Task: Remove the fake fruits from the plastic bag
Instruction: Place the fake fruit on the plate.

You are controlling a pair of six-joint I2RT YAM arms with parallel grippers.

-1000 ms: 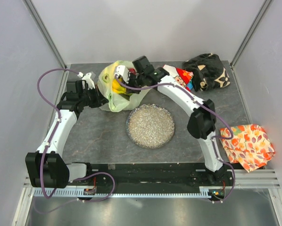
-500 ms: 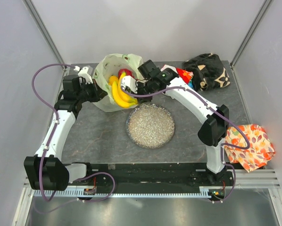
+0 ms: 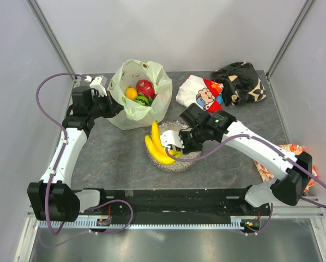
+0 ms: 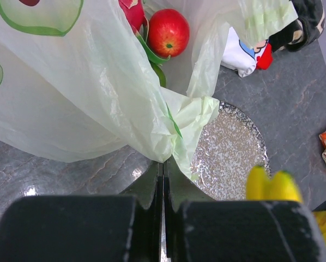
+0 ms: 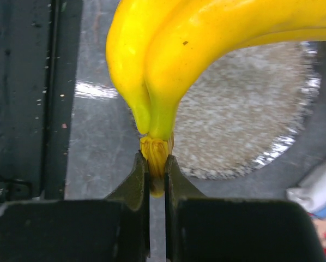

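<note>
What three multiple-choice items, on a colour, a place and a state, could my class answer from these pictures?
1. The bag is: A blue; B pale green; C black.
2. The bananas are: A in the bag; B at the rim of the dish; C behind the bag.
3. The left tool is: A open; B shut on the bananas; C shut on the bag.
Answers: B, its film shows pale green; B, the right tool holds their stem there; C, it pinches the bag's edge.
</note>
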